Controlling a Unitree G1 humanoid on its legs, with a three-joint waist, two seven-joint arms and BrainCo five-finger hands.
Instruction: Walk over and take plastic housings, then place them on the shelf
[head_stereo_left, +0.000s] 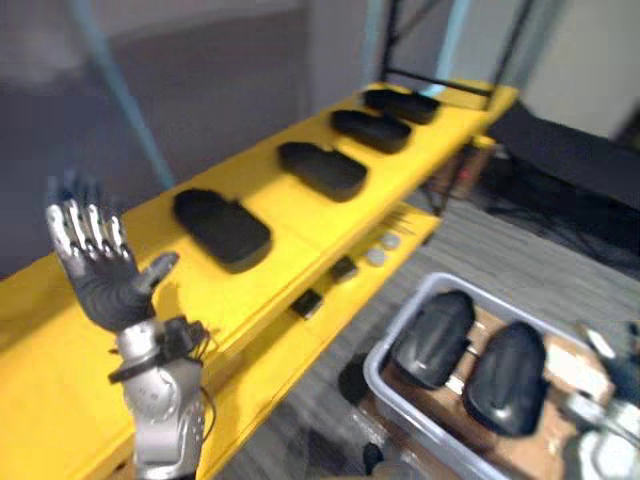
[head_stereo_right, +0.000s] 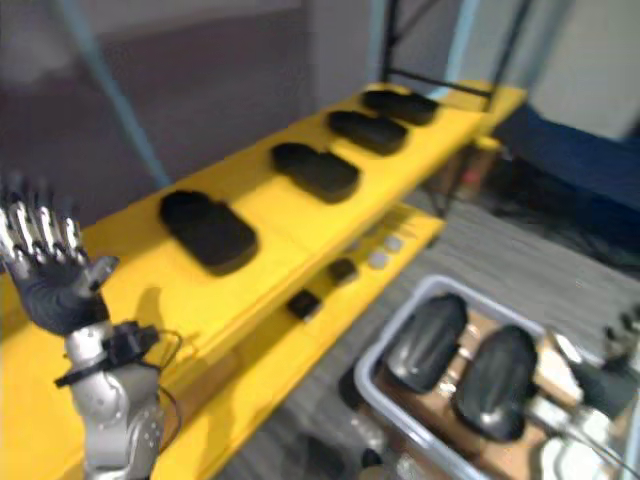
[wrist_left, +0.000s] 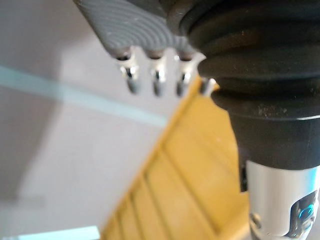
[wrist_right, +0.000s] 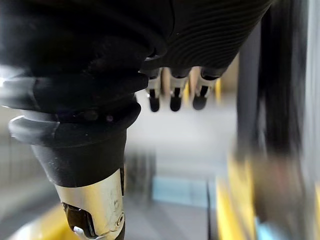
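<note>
Yellow shelving (head_stereo_left: 50, 340) runs diagonally through the scene above a grey striped floor (head_stereo_left: 520, 250). Four black plastic housings are seen lying in a row on its top tier, well apart: the nearest (head_stereo_left: 222, 228), the second (head_stereo_left: 322, 170), the third (head_stereo_left: 372, 130) and the farthest (head_stereo_left: 402, 104). Two more housings (head_stereo_left: 432, 340) (head_stereo_left: 505, 378) are left side by side in a grey bin (head_stereo_left: 410, 305) low beside the shelf. A few small dark blocks (head_stereo_left: 343, 268) are scattered on the lower tier.

Fetching another housing from the bin is judged to be the step in hand. It would be done best if a housing were gripped across its narrow width, lifted clear of its neighbour and the bin's rim, and laid flat on the bare near stretch of the top tier, in line with the row.

The left hand (head_stereo_left: 100, 280) is held raised over that near stretch, palm outward, its fingers (head_stereo_left: 85, 230) straight and spread, its thumb out to the side. Nothing is held or touched by it. The right hand (head_stereo_right: 605, 385) is seen low beside the bin; in its wrist view its fingers (wrist_right: 172, 97) are extended, with nothing between them.
</note>
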